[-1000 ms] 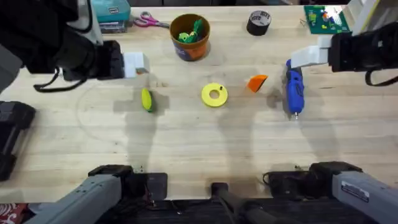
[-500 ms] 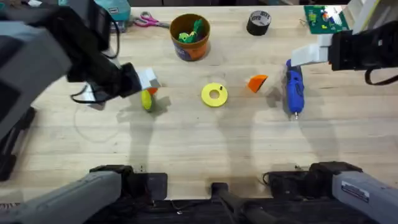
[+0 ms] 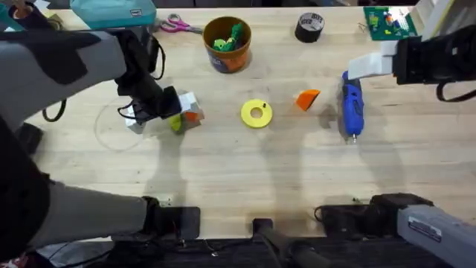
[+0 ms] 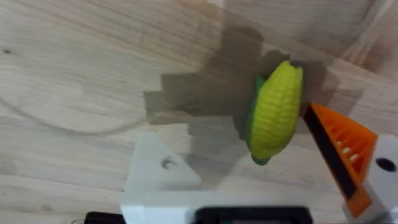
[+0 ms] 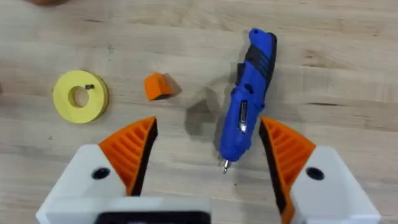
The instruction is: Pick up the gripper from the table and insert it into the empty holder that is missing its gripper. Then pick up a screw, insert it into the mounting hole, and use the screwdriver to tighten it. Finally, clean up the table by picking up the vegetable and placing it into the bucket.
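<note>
A: Where is the corn (image 4: pixel 274 111)?
B: Between my left gripper's (image 4: pixel 261 180) spread fingers, long axis running away from the wrist. Right gripper (image 5: pixel 208 146) gapes over the screwdriver (image 5: pixel 247 93); the loose orange tip (image 3: pixel 307 98) lies left of it.

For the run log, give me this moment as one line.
left end effector: open over toy corn | right end effector: open above blue screwdriver | orange fingertip: on table

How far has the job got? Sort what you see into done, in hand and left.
Done: nothing; the gripper lies loose and the screwdriver is untouched. In hand: the open left gripper, one finger without its orange pad, hovers at the corn. Left: fitting, screwing, then corn into the bucket.
</note>
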You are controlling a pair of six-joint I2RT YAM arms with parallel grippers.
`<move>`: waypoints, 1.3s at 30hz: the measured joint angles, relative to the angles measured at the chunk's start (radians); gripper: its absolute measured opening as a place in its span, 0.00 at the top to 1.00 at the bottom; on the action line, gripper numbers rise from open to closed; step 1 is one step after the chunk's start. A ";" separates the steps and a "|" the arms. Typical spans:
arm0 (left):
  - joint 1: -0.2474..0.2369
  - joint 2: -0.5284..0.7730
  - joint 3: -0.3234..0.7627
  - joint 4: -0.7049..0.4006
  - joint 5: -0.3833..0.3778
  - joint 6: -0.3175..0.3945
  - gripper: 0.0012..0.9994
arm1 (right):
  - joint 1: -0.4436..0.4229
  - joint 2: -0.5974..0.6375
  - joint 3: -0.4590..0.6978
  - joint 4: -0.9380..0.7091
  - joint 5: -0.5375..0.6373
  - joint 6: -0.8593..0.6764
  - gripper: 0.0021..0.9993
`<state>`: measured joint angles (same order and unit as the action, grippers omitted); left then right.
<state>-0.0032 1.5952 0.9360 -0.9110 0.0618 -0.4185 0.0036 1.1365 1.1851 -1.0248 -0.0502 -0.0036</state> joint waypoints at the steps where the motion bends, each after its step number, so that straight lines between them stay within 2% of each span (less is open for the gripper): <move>1: 0.000 0.004 0.000 0.000 0.008 0.001 0.05 | 0.000 0.000 0.000 0.000 0.000 0.000 0.00; 3: 0.000 0.004 0.000 0.004 0.017 0.001 0.12 | 0.000 0.000 0.000 0.000 0.000 0.000 0.00; 5: -0.002 0.004 0.000 0.007 0.024 0.003 0.27 | 0.000 0.000 0.000 0.000 0.000 0.000 0.00; 6: -0.002 0.004 0.000 0.008 0.028 0.004 0.38 | 0.000 0.000 0.000 0.000 0.000 0.000 0.00; 10: -0.007 0.004 0.005 0.015 0.051 0.013 0.94 | 0.000 0.000 0.000 0.000 0.000 0.000 0.00; 11: -0.008 0.004 0.006 0.015 0.052 0.015 0.98 | 0.000 0.000 0.000 0.000 0.000 0.000 0.00; 22: -0.007 0.004 0.014 0.009 0.039 0.015 1.00 | 0.000 0.000 0.000 0.000 0.000 0.000 0.00; 27: -0.007 -0.032 0.044 -0.013 0.051 0.037 1.00 | 0.000 0.000 0.000 0.000 0.000 0.000 0.00; 33: -0.007 -0.156 0.129 -0.083 0.054 0.068 1.00 | 0.000 0.000 0.000 0.000 0.000 0.000 0.00; 37: -0.007 -0.327 0.246 -0.142 0.054 0.096 1.00 | 0.000 0.000 0.000 0.000 0.000 0.000 0.00; 39: -0.007 -0.366 0.264 -0.149 0.054 0.116 1.00 | 0.000 0.000 0.000 0.000 0.000 0.000 0.00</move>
<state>-0.0105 1.2292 1.2001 -1.0601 0.1162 -0.3021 0.0036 1.1362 1.1851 -1.0248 -0.0502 -0.0039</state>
